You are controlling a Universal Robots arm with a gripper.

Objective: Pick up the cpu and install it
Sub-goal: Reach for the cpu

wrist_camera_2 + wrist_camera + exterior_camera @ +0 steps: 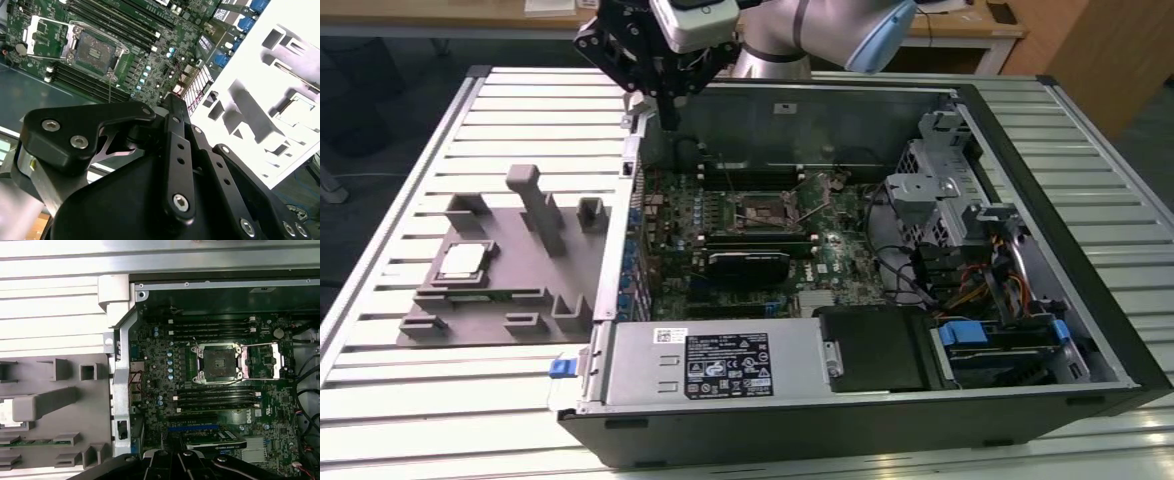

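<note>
Hovering over the far corner of the open computer case [854, 445], toward the exterior view's left, the gripper [670, 122] is hanging clear above the motherboard [670, 215]. Its jaws are showing as one narrow dark prong, seemingly drawn together and gripping nothing. In the first wrist view its black linkage is being cut off at the picture's edge.

The cpu [463, 262] is lying flat in the grey holder block [467, 325] on the slatted table [387, 420], outside the case at the exterior view's left and well apart from the gripper. In the second wrist view the holder is washing out to white, leaving the chip hard to make out. The socket [218, 361] is sitting mid-board, its metal frame standing swung open.
</note>
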